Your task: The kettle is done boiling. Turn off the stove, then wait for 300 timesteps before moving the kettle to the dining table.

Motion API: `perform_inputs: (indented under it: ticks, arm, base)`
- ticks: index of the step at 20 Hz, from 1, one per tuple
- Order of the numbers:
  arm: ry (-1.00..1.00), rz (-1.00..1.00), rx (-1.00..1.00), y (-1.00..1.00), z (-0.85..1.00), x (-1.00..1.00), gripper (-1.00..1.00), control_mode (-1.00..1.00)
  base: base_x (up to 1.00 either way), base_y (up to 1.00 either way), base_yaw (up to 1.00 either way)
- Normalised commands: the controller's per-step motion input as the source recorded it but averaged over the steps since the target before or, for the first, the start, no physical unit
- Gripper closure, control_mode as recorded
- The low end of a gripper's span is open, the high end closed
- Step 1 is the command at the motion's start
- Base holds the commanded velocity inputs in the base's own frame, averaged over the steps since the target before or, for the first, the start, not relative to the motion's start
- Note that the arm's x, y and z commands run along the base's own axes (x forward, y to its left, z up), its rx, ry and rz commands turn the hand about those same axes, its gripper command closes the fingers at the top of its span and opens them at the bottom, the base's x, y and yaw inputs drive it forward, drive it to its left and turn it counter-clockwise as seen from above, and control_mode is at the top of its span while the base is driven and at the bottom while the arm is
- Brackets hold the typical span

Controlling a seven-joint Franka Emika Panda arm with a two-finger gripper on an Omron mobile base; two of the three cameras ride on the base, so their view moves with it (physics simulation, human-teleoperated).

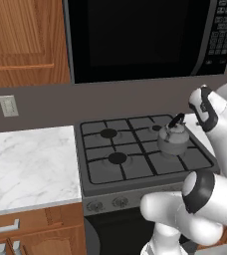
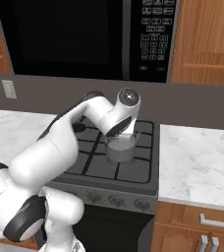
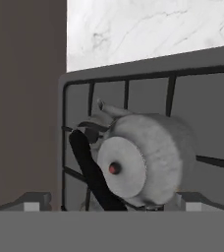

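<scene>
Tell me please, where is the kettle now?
The kettle stands on the stove, on the right front grate in the left base view, below the microwave; the open claw is just before it.

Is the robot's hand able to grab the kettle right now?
Probably yes. The hand view looks straight onto the kettle, its black handle between the open gripper tips, and nothing stands between them on the stove.
</scene>
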Motion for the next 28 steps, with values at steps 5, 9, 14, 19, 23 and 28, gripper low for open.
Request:
perform_inputs:
  ticks: [5,9,14,19,23,28]
  arm:
    - [0.15,0.16,-0.09,0.27,0.04,0.14,-1.00,-1.00]
    - [0.14,0.15,-0.09,0.32,0.00,0.08,-1.00,-1.00]
    - [0.04,0.04,-0.01,0.04,-0.13,0.01,-1.00,-1.00]
    - [0.02,0.00,-0.01,0.00,-0.11,0.01,-1.00,-1.00]
    - [0.00,0.00,-0.07,0.02,-0.12,0.00,-1.00,-1.00]
    - [0.00,0.00,-0.12,0.11,-0.05,0.00,-1.00,-1.00]
  base:
    - [0.00,0.00,0.00]
    - [0.00,0.00,0.00]
    - [0.00,0.00,0.00]
    - [0.00,0.00,0.00]
    - [0.00,0.00,0.00]
    - [0.00,0.00,0.00]
